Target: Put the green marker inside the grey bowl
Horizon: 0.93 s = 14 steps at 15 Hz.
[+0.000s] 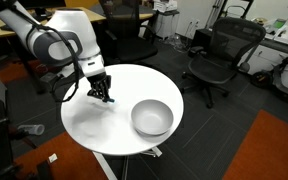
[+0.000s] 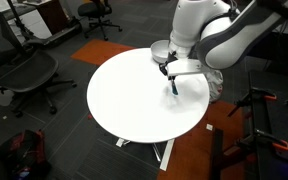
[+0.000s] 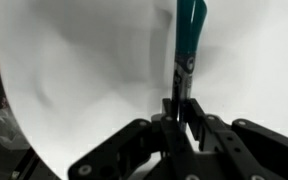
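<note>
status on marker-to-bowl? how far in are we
Done: the grasp. In the wrist view, the gripper is shut on the green marker.
In hand: the marker is held over the white table, well apart from the grey bowl. I can't tell if its tip has cleared the surface.
Left: carry it across and release it inside. The bowl looks empty.

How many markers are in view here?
1: the marker is gripped in the claw over the table, away from the bowl. The arm may hide others.
</note>
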Available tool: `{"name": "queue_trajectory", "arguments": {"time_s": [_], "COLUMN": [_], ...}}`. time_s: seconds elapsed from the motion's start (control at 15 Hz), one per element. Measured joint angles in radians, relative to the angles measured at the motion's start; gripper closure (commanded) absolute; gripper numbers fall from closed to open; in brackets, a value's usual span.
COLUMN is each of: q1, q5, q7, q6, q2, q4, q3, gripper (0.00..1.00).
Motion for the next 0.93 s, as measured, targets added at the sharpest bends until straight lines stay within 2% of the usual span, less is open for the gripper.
{"name": "queue_trajectory", "arguments": {"time_s": [0.27, 0.47, 0.67, 0.93], "q1": [-0.028, -0.068, -0.116, -0.195], "q5": [-0.059, -0.108, -0.127, -0.083], "q7": [-0.064, -0.103, -0.141, -0.228], "q6": [-0.02, -0.025, -0.026, -0.026], "q2": [-0.081, -0.139, -0.161, -0.14], "q4": [-0.003, 0.003, 0.031, 0.079], "q3": [-0.082, -0.114, -0.117, -0.069], "gripper": [0.95, 0.95, 0.95, 0.95]}}
